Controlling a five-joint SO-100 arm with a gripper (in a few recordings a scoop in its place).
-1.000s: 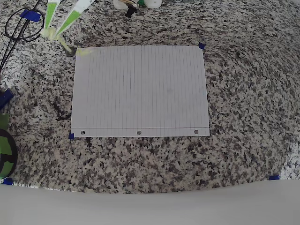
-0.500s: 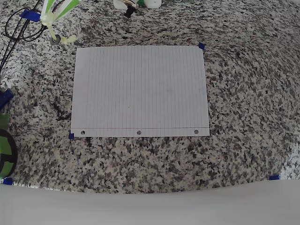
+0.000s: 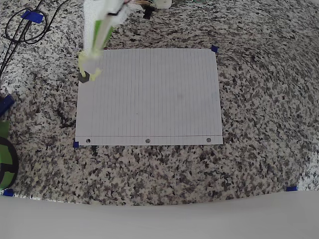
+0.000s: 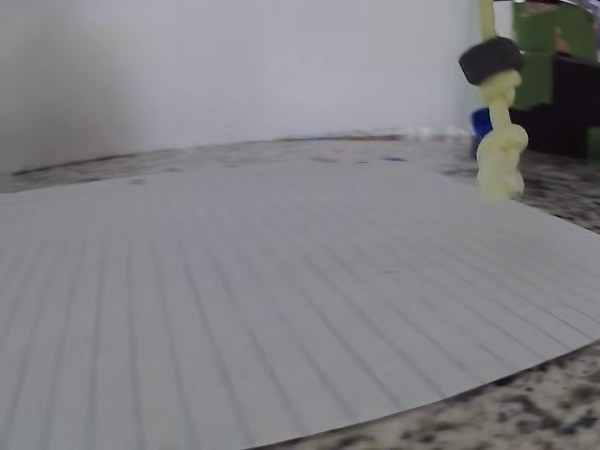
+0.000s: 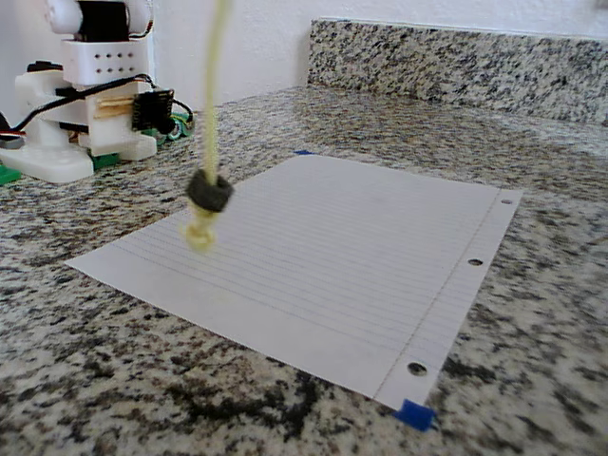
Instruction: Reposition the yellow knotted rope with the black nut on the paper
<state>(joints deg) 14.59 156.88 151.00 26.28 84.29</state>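
Nearest in the wrist view, the paper (image 4: pixel 281 300) spreads flat and white across the granite desk (image 5: pixel 532 123), held by blue tape at its corners. Above its far edge the yellow knotted rope (image 4: pixel 499 150) hangs plumb, the black nut (image 4: pixel 490 60) resting on the upper knot and the frayed end clear of the sheet. The fixed view shows the same: cord taut and vertical, nut and knot dangling over the sheet's left corner region. The cord looks light and limp (it will sway and fold wherever it lands), so the nut is the only weight steering it; a hold near the top, as now, keeps nut and knot swinging free. In the overhead view the jaws (image 3: pixel 94 52) appear pressed together on the rope's upper part, though blur makes the pinch uncertain. Against half a second ago, the arm has swung from the bare desk beyond the paper's corner to over the sheet's left edge, carrying the rope with it
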